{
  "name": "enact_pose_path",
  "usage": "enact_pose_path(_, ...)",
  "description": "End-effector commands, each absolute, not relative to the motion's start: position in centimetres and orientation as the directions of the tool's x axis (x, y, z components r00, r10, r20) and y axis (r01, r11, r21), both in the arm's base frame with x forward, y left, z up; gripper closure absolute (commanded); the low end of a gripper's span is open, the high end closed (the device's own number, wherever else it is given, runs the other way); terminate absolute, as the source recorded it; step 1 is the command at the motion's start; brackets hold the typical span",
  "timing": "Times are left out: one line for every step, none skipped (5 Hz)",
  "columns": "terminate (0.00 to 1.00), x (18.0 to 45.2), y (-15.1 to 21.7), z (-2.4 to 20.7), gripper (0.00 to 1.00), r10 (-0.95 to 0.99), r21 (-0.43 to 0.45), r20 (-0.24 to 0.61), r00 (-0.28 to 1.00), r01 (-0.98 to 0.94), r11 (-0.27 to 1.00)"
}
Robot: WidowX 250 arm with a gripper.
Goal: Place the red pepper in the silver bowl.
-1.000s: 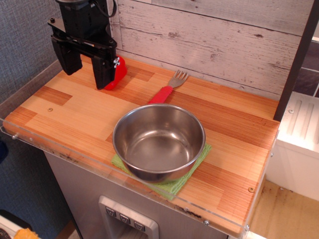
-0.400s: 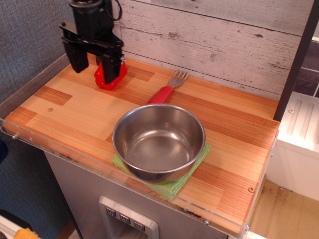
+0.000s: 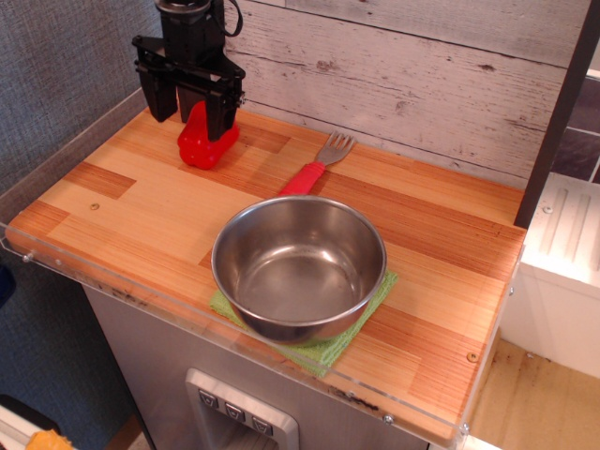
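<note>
The red pepper (image 3: 200,146) sits on the wooden counter at the back left, close to the wall. My black gripper (image 3: 192,111) hangs right over it, open, with one finger (image 3: 159,97) to the pepper's left and the other finger (image 3: 223,114) at its upper right. The fingers straddle the pepper's top and hide its stem. I cannot tell whether they touch it. The silver bowl (image 3: 281,234) stands empty at the counter's front middle, well to the right of and nearer than the pepper.
A grey fork with a red handle (image 3: 307,175) lies between the pepper and the bowl, behind the bowl. A green cloth (image 3: 330,350) lies under the bowl. The plank wall (image 3: 403,66) runs along the back. A clear strip (image 3: 112,281) edges the counter's front.
My gripper has moved right and back toward the wall, now centred over the pepper. The pepper, before mostly hidden behind the right finger, shows more. Bowl and fork have not moved.
</note>
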State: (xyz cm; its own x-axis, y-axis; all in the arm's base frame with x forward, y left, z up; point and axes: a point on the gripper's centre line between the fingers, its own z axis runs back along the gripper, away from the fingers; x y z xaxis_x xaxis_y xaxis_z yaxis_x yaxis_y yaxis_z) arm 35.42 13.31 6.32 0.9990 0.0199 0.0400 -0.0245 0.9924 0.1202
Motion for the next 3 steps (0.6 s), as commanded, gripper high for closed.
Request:
enact_pose_path(0.00, 36.5, 16.2, 7.2, 0.00, 0.101, 0.128, 0.085, 0.991, -0.111, 0.986)
enact_pose_path(0.00, 36.7, 16.2, 5.9, 0.00, 0.108, 0.119, 0.061, 0.992, -0.115, 0.986)
enact_pose_path(0.00, 36.8, 16.2, 4.7, 0.00, 0.124, 0.112, 0.047, 0.991, -0.129, 0.985)
